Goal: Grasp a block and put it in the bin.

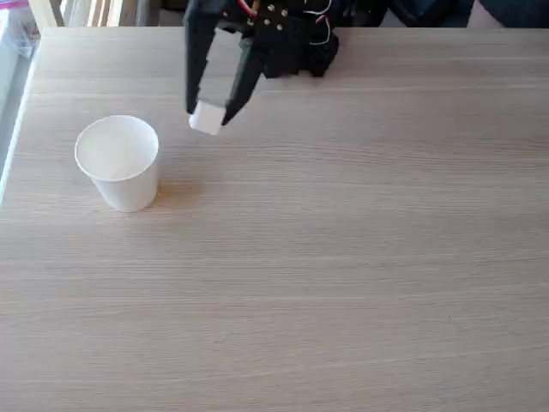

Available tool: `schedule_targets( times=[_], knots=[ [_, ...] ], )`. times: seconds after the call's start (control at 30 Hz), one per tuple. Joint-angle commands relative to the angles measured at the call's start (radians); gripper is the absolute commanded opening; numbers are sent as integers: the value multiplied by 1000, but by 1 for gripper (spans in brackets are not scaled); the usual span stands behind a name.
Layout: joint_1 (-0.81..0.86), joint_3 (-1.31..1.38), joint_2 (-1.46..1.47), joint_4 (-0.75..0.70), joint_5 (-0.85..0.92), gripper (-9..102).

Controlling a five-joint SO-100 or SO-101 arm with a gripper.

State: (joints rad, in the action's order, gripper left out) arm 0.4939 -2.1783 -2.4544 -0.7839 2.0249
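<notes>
In the fixed view the jaws (207,114) are closed on the block (206,118), one black finger on each side of it, open only as wide as the cube itself. The block sits between the very tips, its lower part poking out below them. It seems to hang clear of the table (343,275), though the angle makes the gap hard to judge.

The cup (118,161) stands upright on the table, to the left of the jaws and a little nearer the camera, close by but not touching them. Its mouth is open and looks empty.

The block looks light and stiff, with flat, plain faces, probably smooth enough to slip if the squeeze loosens. Two opposite flat faces are the right place to hold it, and that is how the jaws appear to have it, but the hold is near the fingertips, so it looks shallow. The cup is likely thin paper and very light, so a brush from a finger could tip or push it. The block would best be let go above the middle of the rim.

The arm behind the jaws is cut off by the top edge. The block's edges are blurred, so any tilt is unclear.
</notes>
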Motion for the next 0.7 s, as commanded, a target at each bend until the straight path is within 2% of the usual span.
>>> schedule_targets(
  times=[0.0, 0.5, 0.67],
  knots=[
    [60, 143, 126, 23, -11, 0],
    [270, 213, 417, 28, 67, 0],
    [307, 184, 471, 95, 106, 0]
  ],
)
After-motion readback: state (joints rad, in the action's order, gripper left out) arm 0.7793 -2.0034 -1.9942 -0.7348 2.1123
